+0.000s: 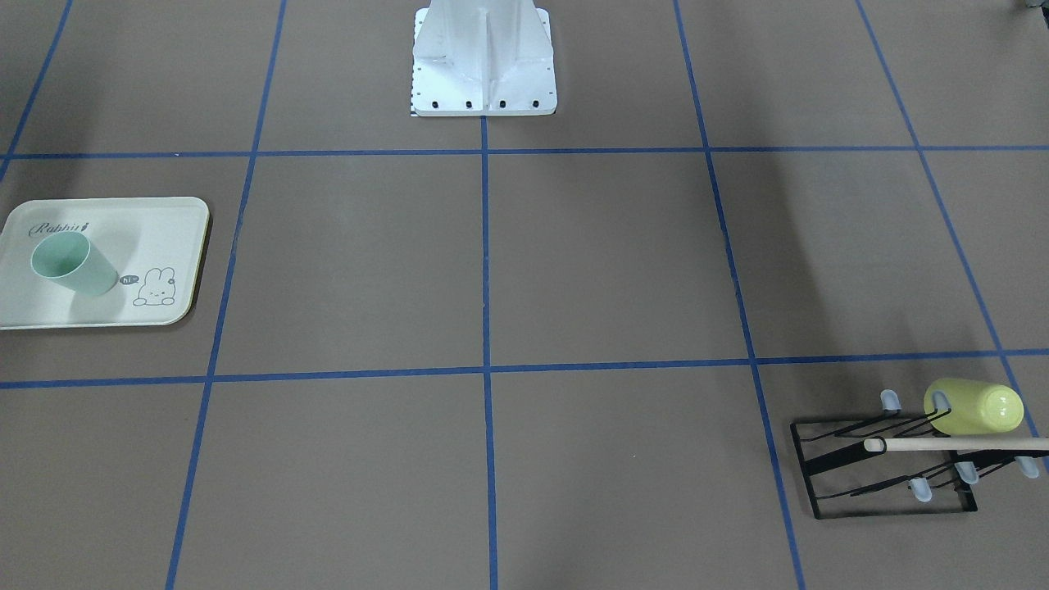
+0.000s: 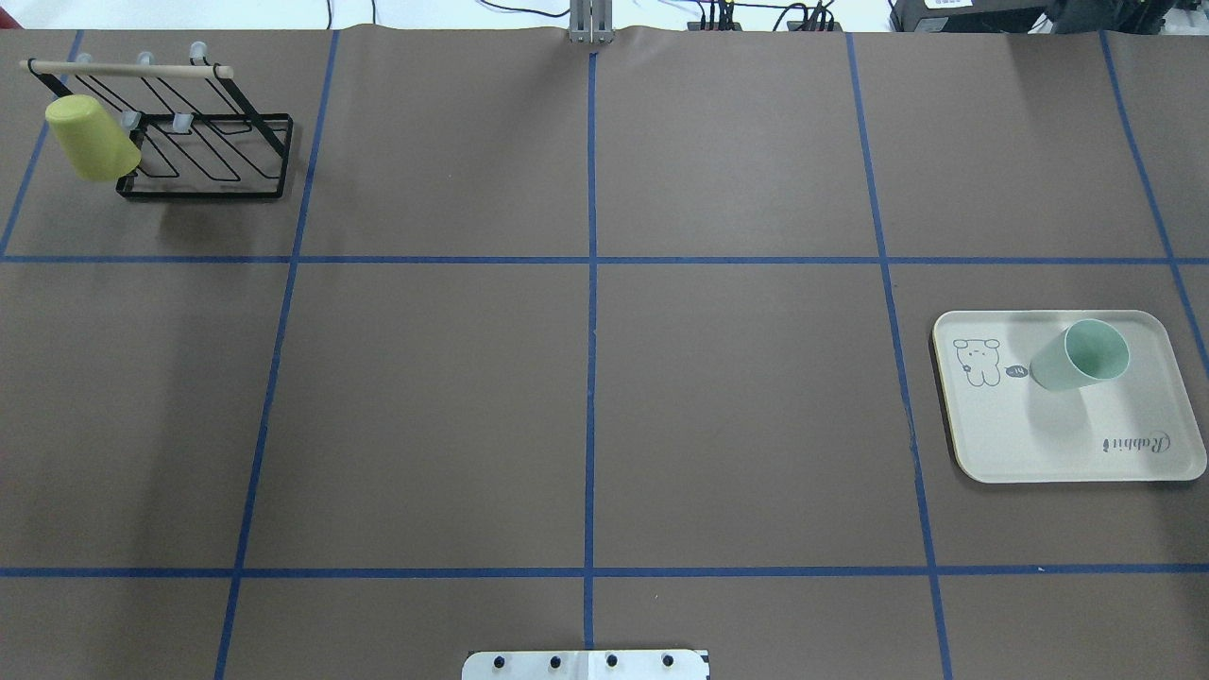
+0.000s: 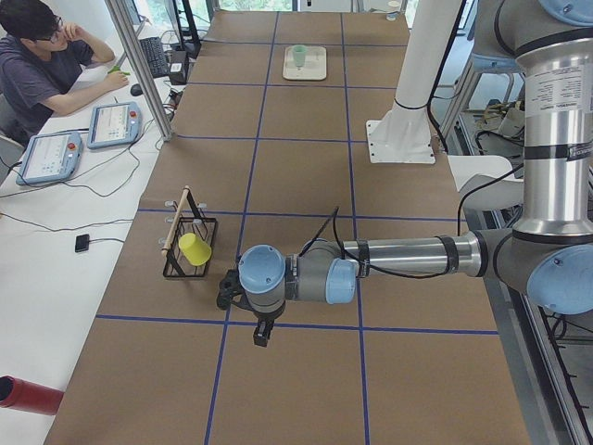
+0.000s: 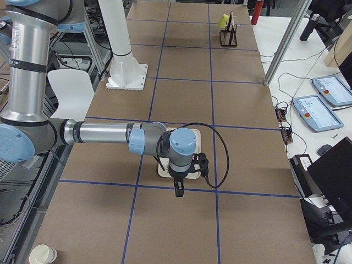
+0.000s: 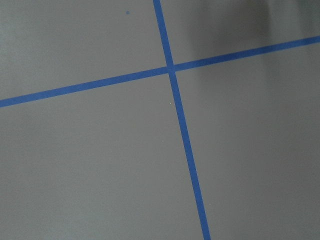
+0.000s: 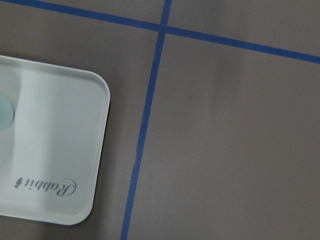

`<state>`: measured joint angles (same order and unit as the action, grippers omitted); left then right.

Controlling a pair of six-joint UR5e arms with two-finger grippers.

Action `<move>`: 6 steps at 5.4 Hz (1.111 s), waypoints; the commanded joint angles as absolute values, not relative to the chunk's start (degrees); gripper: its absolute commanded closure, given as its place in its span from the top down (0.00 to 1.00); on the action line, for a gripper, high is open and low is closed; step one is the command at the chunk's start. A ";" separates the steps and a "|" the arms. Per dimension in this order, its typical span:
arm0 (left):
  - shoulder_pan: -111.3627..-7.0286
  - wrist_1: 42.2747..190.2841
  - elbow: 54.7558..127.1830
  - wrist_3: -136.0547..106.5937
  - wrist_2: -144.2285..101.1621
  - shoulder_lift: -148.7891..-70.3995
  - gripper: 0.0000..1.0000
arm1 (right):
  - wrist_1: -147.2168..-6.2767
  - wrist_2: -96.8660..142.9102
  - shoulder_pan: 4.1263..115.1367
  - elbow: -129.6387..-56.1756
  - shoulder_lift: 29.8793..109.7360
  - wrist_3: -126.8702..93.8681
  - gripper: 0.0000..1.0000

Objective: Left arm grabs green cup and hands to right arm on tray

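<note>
green cup [image 2: 1080, 356]: stood mouth up on the tray, beside the bunny drawing, with no gripper touching it.
tray [image 2: 1067, 444]: cream and flat. It lay close to the worktop's right edge, about midway between the near and far edges.
left arm [image 3: 408, 255]: stretched low over the worktop's left end, with the wrist close to the rack.
left gripper [image 3: 263, 336]: pointed down over brown paper. It showed only in the side view, so I could not tell how wide the fingers stood.
right arm [image 4: 104, 133]: stretched low over the worktop's right end.
right gripper [image 4: 179, 191]: pointed down just off the tray's outer side. Finger spread could not be told here either.
rack [image 2: 203, 151]: black wire with a wooden bar, at the far left corner.
yellow-green cup [image 2: 90, 140]: hung tilted on a rack peg, on the side toward the left edge.
tape cross [image 5: 170, 69]: blue, filled the left wrist view.
</note>
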<state>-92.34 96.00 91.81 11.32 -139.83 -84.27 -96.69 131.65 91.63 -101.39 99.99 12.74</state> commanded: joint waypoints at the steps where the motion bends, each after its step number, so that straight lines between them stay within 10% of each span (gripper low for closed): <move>1: -93.78 95.10 92.02 11.16 -139.75 -84.02 1.00 | -96.68 131.84 91.67 -101.51 99.58 12.30 1.00; 6: -93.16 87.29 97.87 11.25 -133.29 -84.29 1.00 | -96.68 131.75 91.67 -101.16 98.70 12.30 1.00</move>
